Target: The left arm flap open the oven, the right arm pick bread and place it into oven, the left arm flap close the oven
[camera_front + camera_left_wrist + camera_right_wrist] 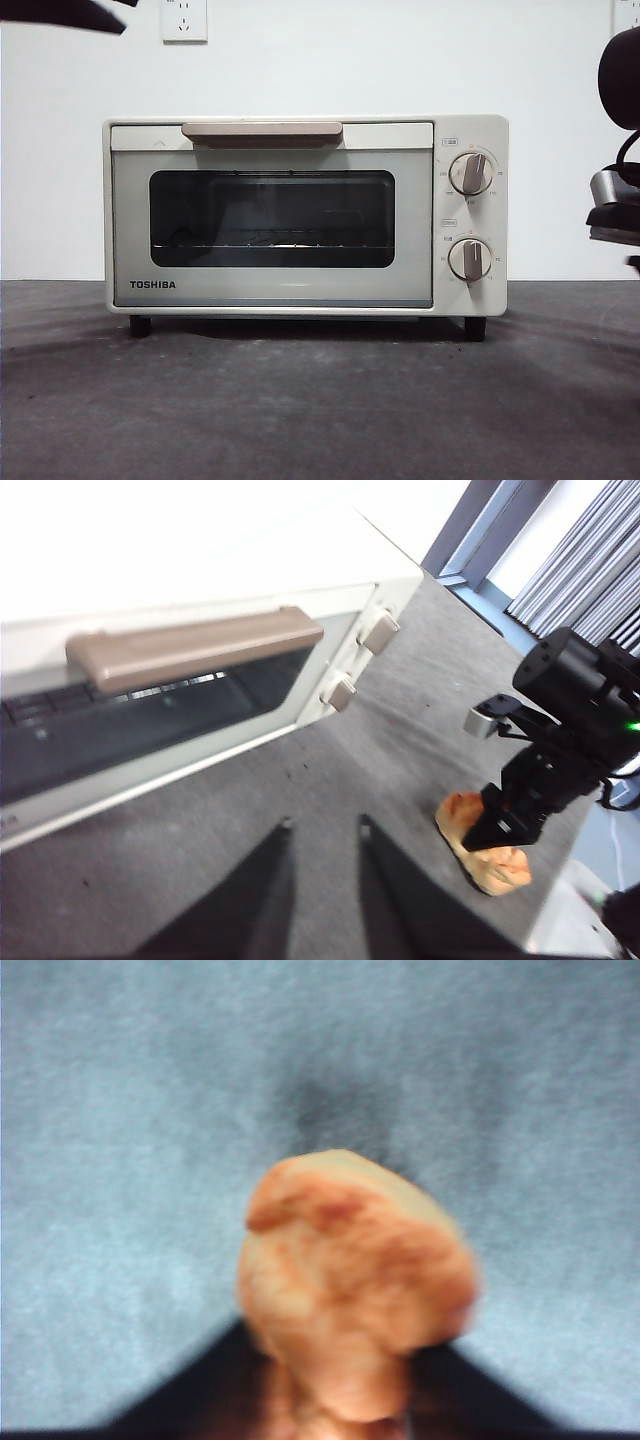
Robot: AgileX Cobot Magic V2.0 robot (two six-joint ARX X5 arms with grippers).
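Oven [305, 215] door shut, not yet flapped open. Left gripper [323, 830] jaws apart, empty, near handle [190, 648]. Right gripper [335, 1400] clamped on bread [355, 1280] at table [320, 400], approx 3 o'clock of oven. Left: open, load, close.

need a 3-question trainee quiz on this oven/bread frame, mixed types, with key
1. True or false: the door of the cream-white boxy TOSHIBA toaster oven is closed.
2. Which pincer is at the small golden-brown lumpy bread loaf? A) left B) right
3. Fill in: the left pincer hovers over the dark grey table in front of the oven's beige bar ____.

Key: 1 true. 2 B: the right pincer has the loaf between its jaws. 3 handle.
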